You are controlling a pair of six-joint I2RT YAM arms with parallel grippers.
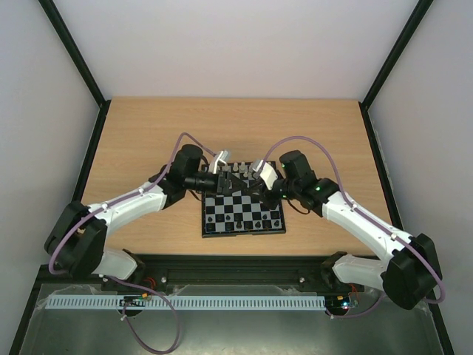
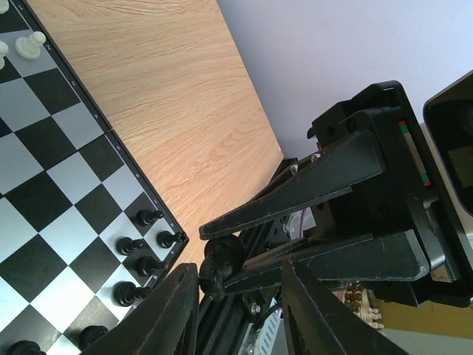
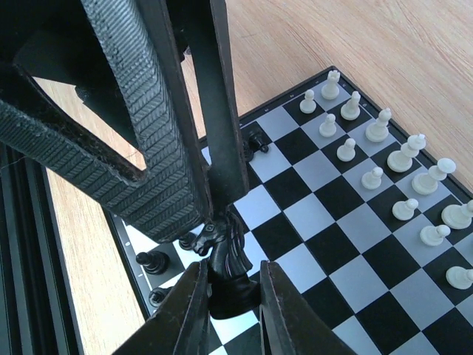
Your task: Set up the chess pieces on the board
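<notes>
Risk first: the black knight [image 3: 225, 270] is gripped by the right arm only, in the air over the board [image 3: 314, 214]. The right gripper [image 3: 233, 275] pinches its base and lower body, jaws pressed onto it. The left gripper [image 3: 211, 211] comes in from opposite, fingers still apart at the head, just beyond the right fingertips. A hold there would sit on a small, sloping surface; I judge it weak.

Failure modes, as judged:
- Right lets go before the left hold is secure: the knight slips out and falls on the board directly under the hand. It may topple the black pawns [image 3: 151, 260] standing just beside and below the right fingers.
- Arms part while both clamp: the piece twists or springs free.
- Tips of the two grippers are almost touching, so a small misalignment knocks one against the other.

The white pieces [image 3: 375, 177] stand in rows ahead and to the right of the right gripper, well apart from the handover; little danger there.

Left wrist view: the knight lies close to one of that gripper's own fingers; the other finger is clear of it there.
</notes>
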